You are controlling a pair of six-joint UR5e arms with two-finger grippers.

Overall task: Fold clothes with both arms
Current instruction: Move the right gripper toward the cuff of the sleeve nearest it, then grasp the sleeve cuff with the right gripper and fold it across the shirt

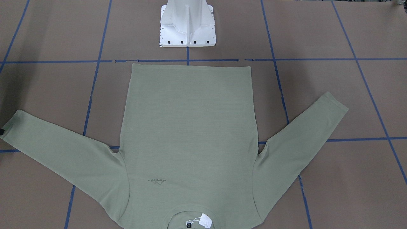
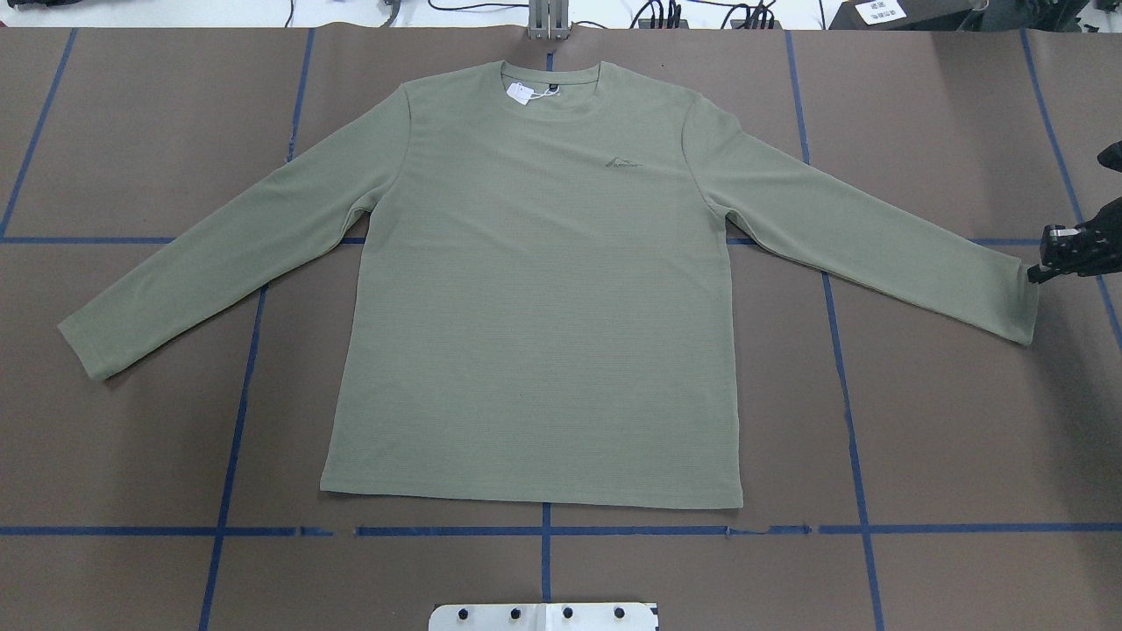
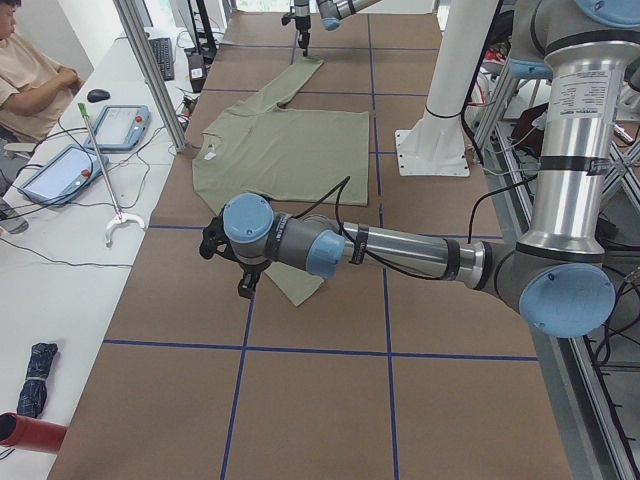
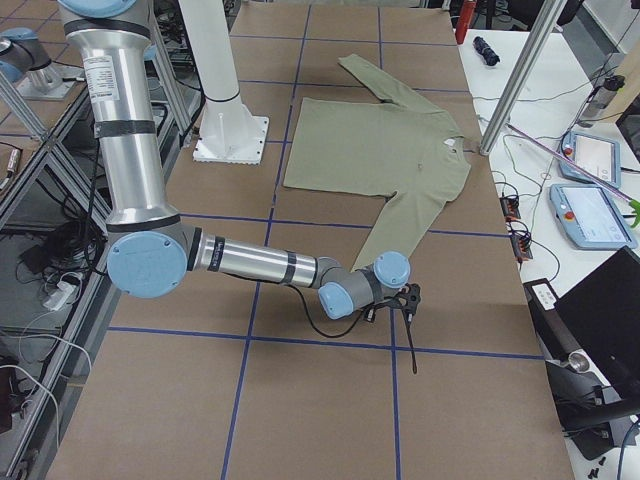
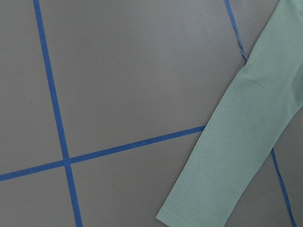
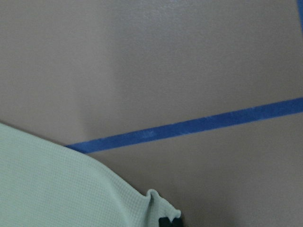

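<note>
Now | right gripper (image 2: 1036, 275) touching shirt (image 2: 535, 289) cuff (fabric puckered)

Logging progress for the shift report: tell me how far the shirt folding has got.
Done: nothing folded; the pale sage-green long-sleeved knit shirt lies flat, fully spread. In hand: jaws of the silver-grey right arm are at one cuff; the left arm hovers near the other cuff. Left: every fold.

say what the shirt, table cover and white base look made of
Shirt: soft matte knit, judging by its fine gridded texture. Table cover: probably brown paper or card, flat and dull. Base: likely white-painted metal, with welded-looking ribs and bolts.
</note>
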